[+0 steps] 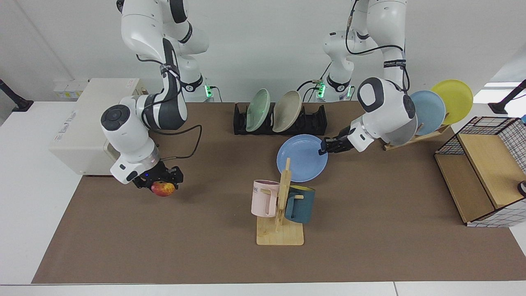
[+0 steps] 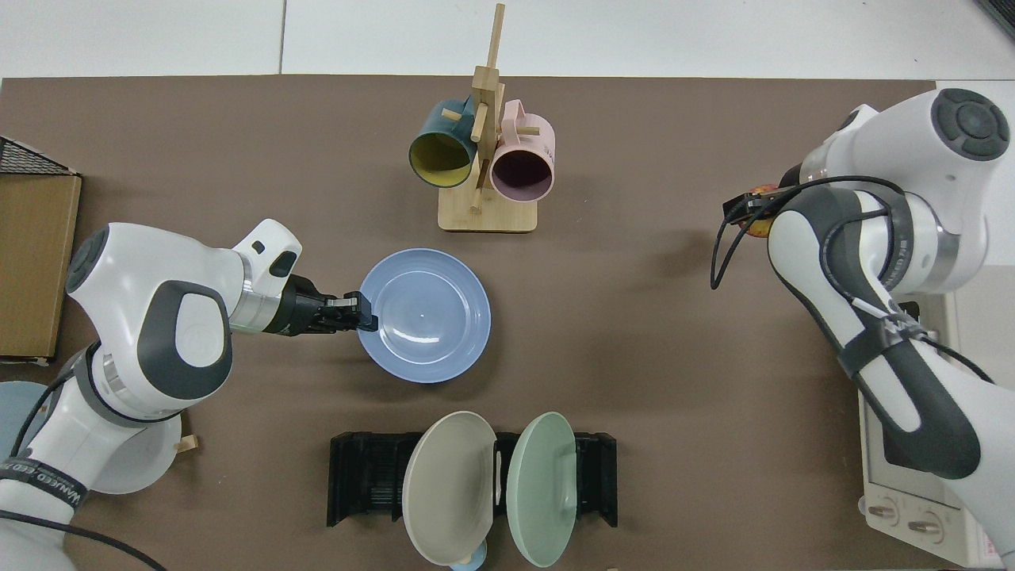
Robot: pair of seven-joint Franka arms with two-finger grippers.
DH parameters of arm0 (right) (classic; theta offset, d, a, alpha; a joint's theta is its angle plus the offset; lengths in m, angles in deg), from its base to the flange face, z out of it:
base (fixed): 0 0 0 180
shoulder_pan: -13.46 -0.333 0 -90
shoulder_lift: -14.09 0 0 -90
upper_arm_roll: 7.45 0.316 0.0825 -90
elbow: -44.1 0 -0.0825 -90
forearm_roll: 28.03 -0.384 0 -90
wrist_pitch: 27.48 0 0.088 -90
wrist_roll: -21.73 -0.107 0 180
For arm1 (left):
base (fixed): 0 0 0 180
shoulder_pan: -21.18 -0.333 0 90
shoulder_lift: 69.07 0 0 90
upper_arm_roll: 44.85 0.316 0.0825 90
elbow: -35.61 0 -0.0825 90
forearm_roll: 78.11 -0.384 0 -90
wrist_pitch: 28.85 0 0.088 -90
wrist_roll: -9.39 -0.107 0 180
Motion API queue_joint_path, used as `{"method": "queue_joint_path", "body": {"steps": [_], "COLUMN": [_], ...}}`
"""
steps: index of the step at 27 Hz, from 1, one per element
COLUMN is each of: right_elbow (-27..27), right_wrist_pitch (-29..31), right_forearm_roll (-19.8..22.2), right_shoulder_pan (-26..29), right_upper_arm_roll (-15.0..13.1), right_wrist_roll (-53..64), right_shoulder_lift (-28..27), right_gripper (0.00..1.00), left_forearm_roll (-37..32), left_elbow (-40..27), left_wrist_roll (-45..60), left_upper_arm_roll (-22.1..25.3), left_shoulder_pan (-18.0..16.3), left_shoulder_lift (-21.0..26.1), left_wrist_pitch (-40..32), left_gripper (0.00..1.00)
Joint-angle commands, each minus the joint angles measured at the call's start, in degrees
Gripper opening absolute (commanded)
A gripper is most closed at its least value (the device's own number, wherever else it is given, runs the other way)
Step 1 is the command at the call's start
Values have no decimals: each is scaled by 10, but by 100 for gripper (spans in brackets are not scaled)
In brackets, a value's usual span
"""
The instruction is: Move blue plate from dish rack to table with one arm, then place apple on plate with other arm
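Note:
The blue plate (image 1: 302,158) (image 2: 424,315) lies nearly flat, low over the brown mat of the table (image 1: 370,230) between the black dish rack (image 1: 316,119) (image 2: 365,476) and the mug stand. My left gripper (image 1: 322,149) (image 2: 363,311) is shut on its rim. The red and yellow apple (image 1: 163,188) hangs just above the mat at the facing view's left, with my right gripper (image 1: 161,182) shut on it. From above, only a sliver of the apple (image 2: 759,227) shows beside the right gripper (image 2: 749,208).
A wooden mug stand (image 1: 280,213) with a pink and a teal mug stands just in front of the plate. The dish rack holds a green plate (image 1: 258,110) and a beige plate (image 1: 287,111). A tilted wooden rack (image 1: 415,137), a wire shelf (image 1: 485,172) and a white oven (image 1: 88,123) line the sides.

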Motion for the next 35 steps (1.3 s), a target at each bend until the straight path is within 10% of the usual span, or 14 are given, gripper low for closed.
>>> {"method": "queue_joint_path", "body": {"steps": [1,14,18,27,35], "right_elbow": [36,139,157,177,177], "right_wrist_pitch": [-22,-23,-29,-51,-32], "right_forearm_roll": [6,25,29,31,31], "right_shoulder_pan": [3,-23,-27,-94,-148], "right_upper_arm_roll": [1,0,2,1,1], "right_wrist_roll": [-1,-62,-80,-198,-291], "right_shoulder_lift": [55,161,184,208,195], "right_gripper": [15,15,15,15,15], "left_forearm_roll": [29,37,36,27,-103], "left_elbow": [-3,-21,-22,-21,-7], "left_wrist_roll": [-22,-29,-27,-26,72], "left_upper_arm_roll": [-23,-76,-78,-77,-75], "left_shoulder_pan": [6,11,16,17,19], "left_shoulder_lift": [14,43,43,41,13], "left_wrist_pitch": [48,125,133,133,107], "left_gripper": [0,0,41,86,91]}}
